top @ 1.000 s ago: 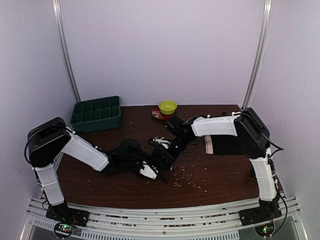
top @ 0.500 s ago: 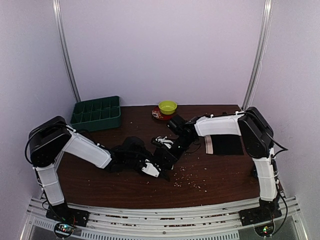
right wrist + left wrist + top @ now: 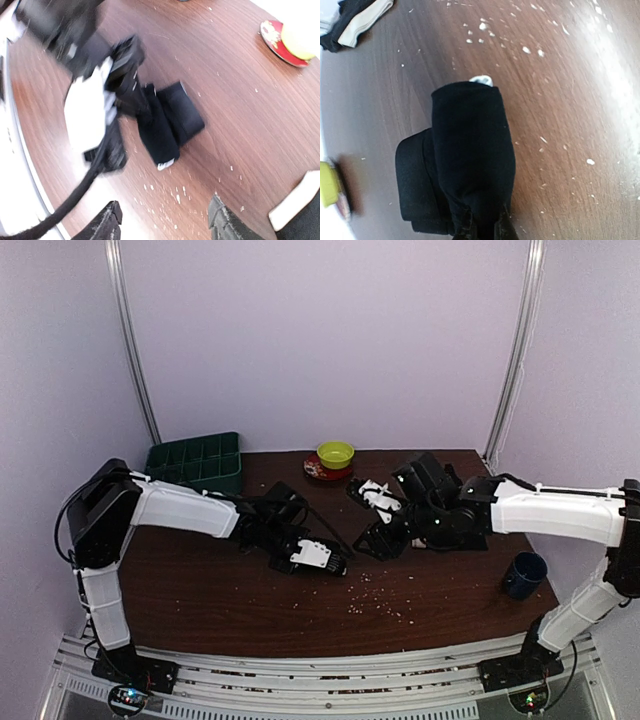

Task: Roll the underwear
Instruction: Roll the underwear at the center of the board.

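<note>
One underwear [image 3: 470,150], plain black with a bit of white showing at its far end, lies folded into a thick bundle on the brown table. My left gripper [image 3: 485,233] is shut on its near end. The right wrist view shows the same bundle [image 3: 167,122] with the left gripper [image 3: 131,80] pinching it. My right gripper [image 3: 165,227] hangs open above the table, a short way from the bundle, nothing between its fingers. From above, the right gripper [image 3: 385,537] is just right of the left gripper [image 3: 338,563]. A second underwear [image 3: 355,25], black with a pale band, lies apart, near my right gripper [image 3: 300,200].
A green compartment tray [image 3: 195,465] stands at the back left. A yellow-green bowl [image 3: 335,453] sits on a red plate [image 3: 315,470] at the back middle. A dark blue mug [image 3: 525,573] stands at the right. Pale crumbs [image 3: 370,595] dot the table's front.
My right gripper let go, opened and drew back to the right, uncovering the mug. My left gripper closed on the black bundle and shifted slightly right.
</note>
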Controlling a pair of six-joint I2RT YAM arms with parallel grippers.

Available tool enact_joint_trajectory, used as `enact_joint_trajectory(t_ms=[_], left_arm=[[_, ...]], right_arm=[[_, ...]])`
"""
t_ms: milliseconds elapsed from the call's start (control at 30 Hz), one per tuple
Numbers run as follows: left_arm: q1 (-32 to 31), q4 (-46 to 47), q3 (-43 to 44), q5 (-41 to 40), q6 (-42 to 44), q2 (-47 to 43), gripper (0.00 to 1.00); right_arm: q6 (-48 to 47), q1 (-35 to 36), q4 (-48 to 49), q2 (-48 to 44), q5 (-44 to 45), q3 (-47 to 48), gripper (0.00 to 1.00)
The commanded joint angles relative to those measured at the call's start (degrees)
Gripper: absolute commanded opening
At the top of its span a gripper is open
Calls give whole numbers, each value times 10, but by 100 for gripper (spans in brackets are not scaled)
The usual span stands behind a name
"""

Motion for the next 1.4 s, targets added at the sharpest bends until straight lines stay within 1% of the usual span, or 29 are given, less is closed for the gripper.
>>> enact_joint_trajectory(t_ms=[0, 100, 233, 333, 400, 467, 567, 767, 900, 1100, 1367], left_arm=[[29, -204, 76, 82, -63, 78, 0], [52, -274, 146, 128, -74, 125, 0], [76, -332, 215, 174, -75, 169, 0], [92, -359, 248, 196, -77, 191, 0], [100, -378, 270, 206, -77, 208, 0], [107, -403, 295, 220, -74, 227, 0], [117, -432, 328, 233, -75, 253, 0], [135, -461, 357, 245, -66, 281, 0], [145, -471, 369, 246, -64, 295, 0], [148, -479, 375, 243, -55, 305, 0], [147, -494, 398, 235, -52, 327, 0]], right_arm=[[11, 48, 65, -50, 162, -91, 60], [4, 89, 95, -82, 223, -136, 60], [-19, 139, 136, -102, 262, -180, 60], [-46, 166, 159, -86, 282, -196, 60], [-67, 175, 170, -60, 286, -188, 60], [-89, 179, 179, -25, 292, -169, 60], [-120, 181, 175, 45, 308, -116, 61], [-204, 177, 159, 202, 371, 11, 67], [-237, 155, 156, 275, 376, 68, 68], [-271, 126, 160, 337, 381, 111, 68], [-314, 112, 183, 358, 368, 115, 67]])
